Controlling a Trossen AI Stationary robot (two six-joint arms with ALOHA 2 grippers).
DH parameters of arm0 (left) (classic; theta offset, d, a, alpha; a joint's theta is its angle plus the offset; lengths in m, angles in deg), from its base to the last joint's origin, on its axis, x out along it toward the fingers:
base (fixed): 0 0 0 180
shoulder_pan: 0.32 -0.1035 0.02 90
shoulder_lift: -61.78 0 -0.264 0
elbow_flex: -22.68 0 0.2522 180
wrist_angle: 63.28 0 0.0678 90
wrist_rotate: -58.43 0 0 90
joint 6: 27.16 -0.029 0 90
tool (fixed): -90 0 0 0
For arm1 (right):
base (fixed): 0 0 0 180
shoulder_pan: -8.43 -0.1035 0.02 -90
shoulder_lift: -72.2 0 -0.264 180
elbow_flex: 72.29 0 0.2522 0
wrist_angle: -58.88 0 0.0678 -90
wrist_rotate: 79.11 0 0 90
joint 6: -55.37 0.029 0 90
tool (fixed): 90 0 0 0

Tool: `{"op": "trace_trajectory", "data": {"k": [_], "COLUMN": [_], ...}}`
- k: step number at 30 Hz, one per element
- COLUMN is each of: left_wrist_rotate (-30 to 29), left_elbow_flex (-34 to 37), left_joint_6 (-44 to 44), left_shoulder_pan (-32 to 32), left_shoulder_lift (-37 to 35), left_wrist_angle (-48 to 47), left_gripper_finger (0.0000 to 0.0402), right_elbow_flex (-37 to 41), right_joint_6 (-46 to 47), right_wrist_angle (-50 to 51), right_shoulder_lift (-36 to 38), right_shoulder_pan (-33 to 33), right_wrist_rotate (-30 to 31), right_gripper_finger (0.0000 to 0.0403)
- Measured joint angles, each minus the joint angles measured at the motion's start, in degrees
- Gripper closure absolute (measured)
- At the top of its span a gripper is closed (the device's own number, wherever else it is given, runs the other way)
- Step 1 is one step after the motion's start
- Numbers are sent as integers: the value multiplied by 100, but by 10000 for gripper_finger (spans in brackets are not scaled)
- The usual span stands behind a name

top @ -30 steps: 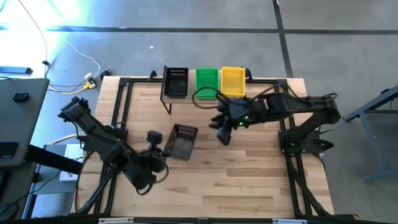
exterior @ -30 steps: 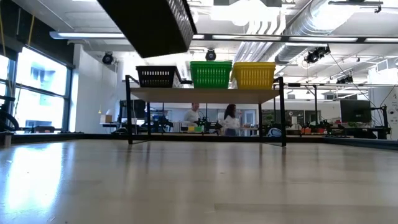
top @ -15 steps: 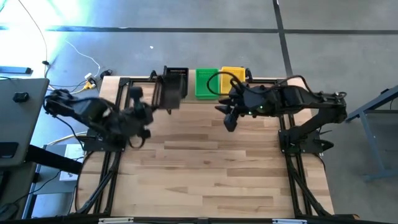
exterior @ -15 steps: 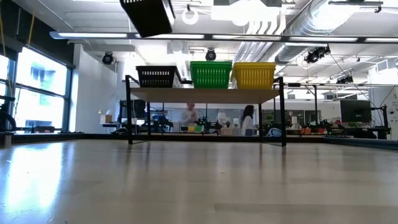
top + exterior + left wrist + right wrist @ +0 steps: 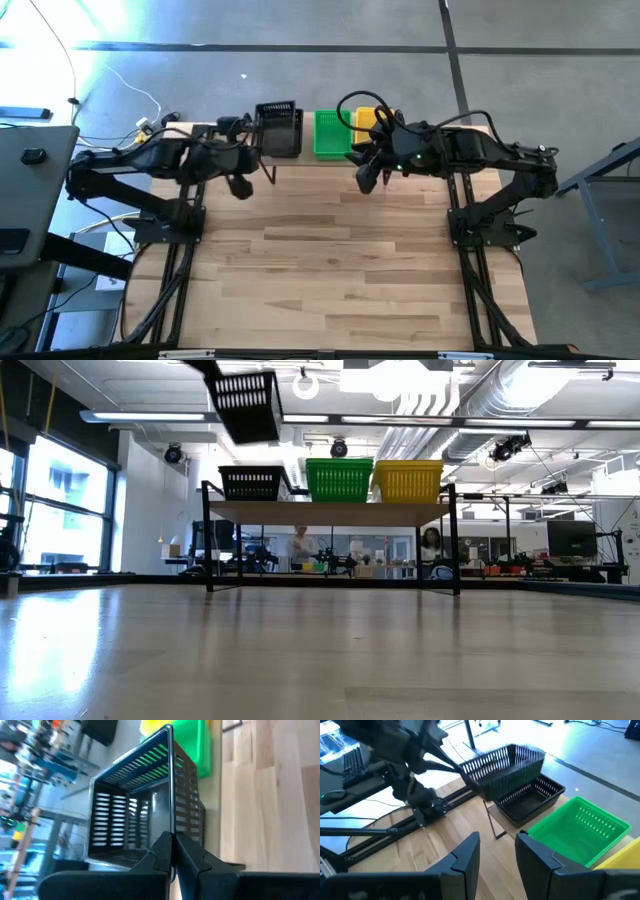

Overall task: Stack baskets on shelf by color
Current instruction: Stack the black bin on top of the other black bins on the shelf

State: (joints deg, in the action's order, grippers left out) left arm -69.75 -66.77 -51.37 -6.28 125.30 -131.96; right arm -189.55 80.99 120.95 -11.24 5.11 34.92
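Note:
My left gripper [image 5: 256, 140] is shut on a black basket [image 5: 278, 120], held high over the shelf's left end. In the low view this basket [image 5: 247, 405] hangs tilted above the black basket [image 5: 250, 482] standing on the shelf [image 5: 330, 512]. Green baskets [image 5: 340, 479] stand at the shelf's middle and yellow baskets [image 5: 408, 480] at its right end. My right gripper [image 5: 365, 180] is open and empty, above the table in front of the green baskets [image 5: 333, 133]. My right arm partly hides the yellow baskets [image 5: 365, 118] in the high view. My left gripper holds the black basket by the rim of one wall [image 5: 172, 834], near a corner. One finger [image 5: 161, 851] is inside the basket and one outside. The fingers lie along the wall, coming from the table's left. The basket is lifted clear and tilted.
The shelf stands along the table's far edge on black legs [image 5: 208, 550]. The wooden tabletop [image 5: 340, 270] lies in front of it. The arms' black frames run along the table's left and right sides. People move in the room behind the shelf [image 5: 300, 545].
My left gripper has carried the black basket from above the table's middle toward the far edge, over the shelf's left end, turning it about on the way. My right gripper has moved a little toward the far edge, still open.

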Motion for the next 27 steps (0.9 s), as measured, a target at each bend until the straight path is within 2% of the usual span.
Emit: {"op": "trace_trajectory", "data": {"k": [4, 8, 11, 15, 18, 27], "left_wrist_rotate": [278, 849, 927, 997, 1341, 1783], "left_elbow_flex": [485, 775, 959, 1031, 1031, 1029], "left_joint_6": [-227, -423, -694, -869, -993, -1443], "left_shoulder_pan": [-468, -828, -1009, -1241, -1406, -1899], "left_shoulder_lift": [-18, -22, -24, -24, -24, 75], "left_wrist_angle": [501, 964, 1289, 1307, 1296, 1295], "left_gripper_finger": [401, 401, 401, 401, 401, 401], "right_elbow_flex": [0, 0, 0, 0, 0, 0], "right_joint_6": [-2, -3, 1, -4, -11, -5], "right_wrist_angle": [1, 2, 3, 3, 4, 5], "right_shoulder_lift": [0, -2, -2, -2, -2, -2], "right_shoulder_pan": [33, 33, 33, 33, 33, 33], "right_wrist_rotate": [2, 115, 199, 218, 229, 227], "right_gripper_finger": [293, 293, 293, 293, 293, 293]}}
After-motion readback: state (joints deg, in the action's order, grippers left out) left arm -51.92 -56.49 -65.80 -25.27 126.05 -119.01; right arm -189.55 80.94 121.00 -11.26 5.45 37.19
